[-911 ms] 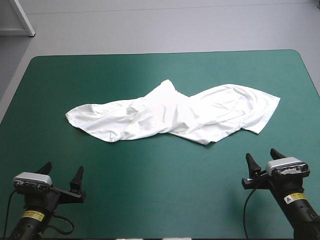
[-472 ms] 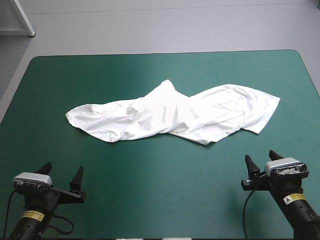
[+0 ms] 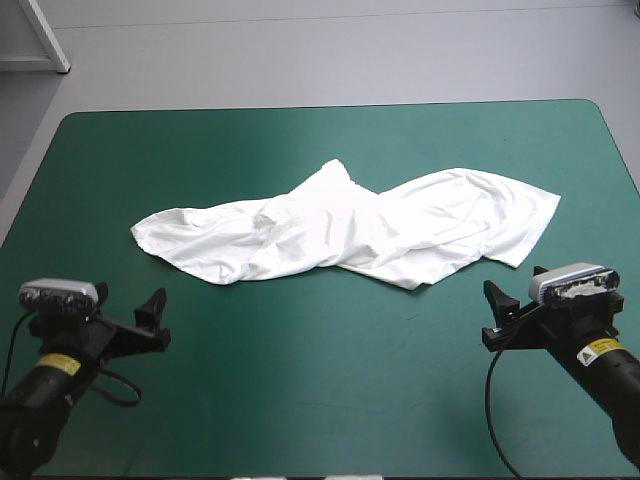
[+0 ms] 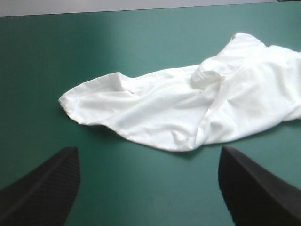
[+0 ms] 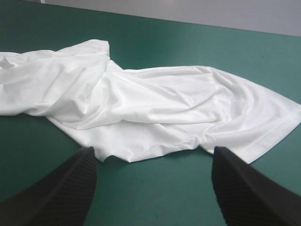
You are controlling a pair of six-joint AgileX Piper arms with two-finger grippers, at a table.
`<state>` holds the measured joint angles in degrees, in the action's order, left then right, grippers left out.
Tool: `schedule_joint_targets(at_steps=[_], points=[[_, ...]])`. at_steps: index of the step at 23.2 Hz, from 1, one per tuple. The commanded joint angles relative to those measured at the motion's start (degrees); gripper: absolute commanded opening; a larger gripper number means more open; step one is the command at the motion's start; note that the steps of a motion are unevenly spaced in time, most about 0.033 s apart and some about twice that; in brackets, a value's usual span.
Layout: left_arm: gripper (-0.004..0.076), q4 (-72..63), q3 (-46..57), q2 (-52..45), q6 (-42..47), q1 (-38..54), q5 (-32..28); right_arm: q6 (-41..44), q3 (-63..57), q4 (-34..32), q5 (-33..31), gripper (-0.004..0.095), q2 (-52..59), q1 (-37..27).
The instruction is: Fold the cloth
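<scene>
Teal-green table [image 3: 300,400], whole crumpled T-shirt [image 3: 340,235] from above; wrists: left end effector [image 4: 148,154], right end effector [image 5: 151,153] spread apart.

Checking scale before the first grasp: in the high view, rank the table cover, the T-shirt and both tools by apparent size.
1. The teal-green cover, filling most of the view.
2. The T-shirt, lying crumpled across its middle.
3. The left tool and right tool, both open: they look alike, so no ranking.

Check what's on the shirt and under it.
Nothing lies on the shirt; the left gripper and right gripper, both open, stand clear of it. Under it, only the table shows around its edges; anything beneath the folds is covered.
</scene>
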<state>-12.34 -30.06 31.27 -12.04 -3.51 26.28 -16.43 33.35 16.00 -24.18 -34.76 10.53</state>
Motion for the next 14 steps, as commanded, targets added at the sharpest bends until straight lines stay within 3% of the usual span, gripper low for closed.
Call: schedule_joint_targets(at_steps=[1, 5, 8, 14], points=[[0.0577, -1.01, -8.87, 10.07, 1.31, -0.27, -4.19, 2.97, 7.69, -2.22, -4.71, 0.0648, -4.99, -0.05], [0.0577, -0.22, -19.93, 27.37, 1.43, -0.17, -4.36, 3.37, 13.15, -2.76, -11.94, 0.0648, -10.21, -0.05], [0.0577, -1.50, -25.86, 39.74, 2.64, 1.80, -6.25, 4.61, 14.11, -4.07, -14.24, 0.0648, -10.97, -0.05], [0.0577, -4.13, -34.29, 57.81, 2.55, 9.12, -4.15, 6.42, 14.11, -4.65, -17.28, 0.0648, -10.97, -0.05]])
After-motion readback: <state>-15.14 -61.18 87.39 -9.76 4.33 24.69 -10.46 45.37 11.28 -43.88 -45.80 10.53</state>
